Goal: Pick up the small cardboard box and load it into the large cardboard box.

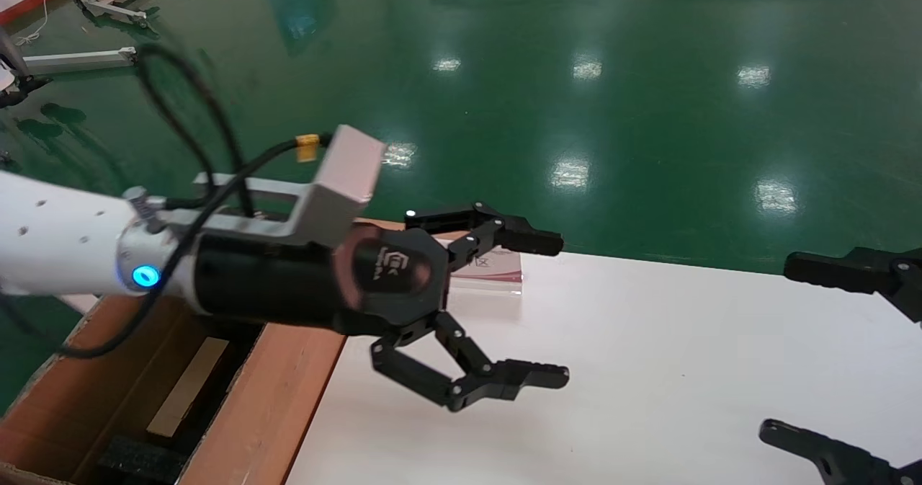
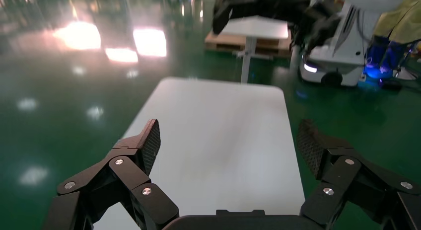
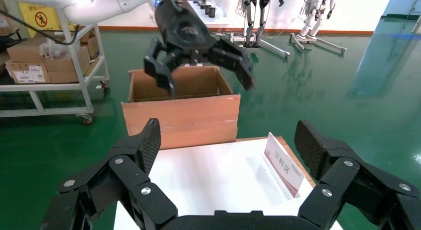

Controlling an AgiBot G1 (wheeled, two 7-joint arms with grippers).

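Apparently no small cardboard box is seen; the left claw [image 1: 555, 308] hangs open and empty over the worktop [image 1: 648, 370], beside the large cardboard box [image 1: 274, 391]; the right claw [image 1: 807, 355], open, waits at the right; the small box must be found next.

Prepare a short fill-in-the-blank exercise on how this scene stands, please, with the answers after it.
1. The left end effector hangs over the white table with its fingers ____.
2. The large cardboard box stands beside the table on the robot's ____ side.
3. The clear acrylic sign rests on the ____.
4. The right end effector holds ____.

Answers: open; left; table; nothing
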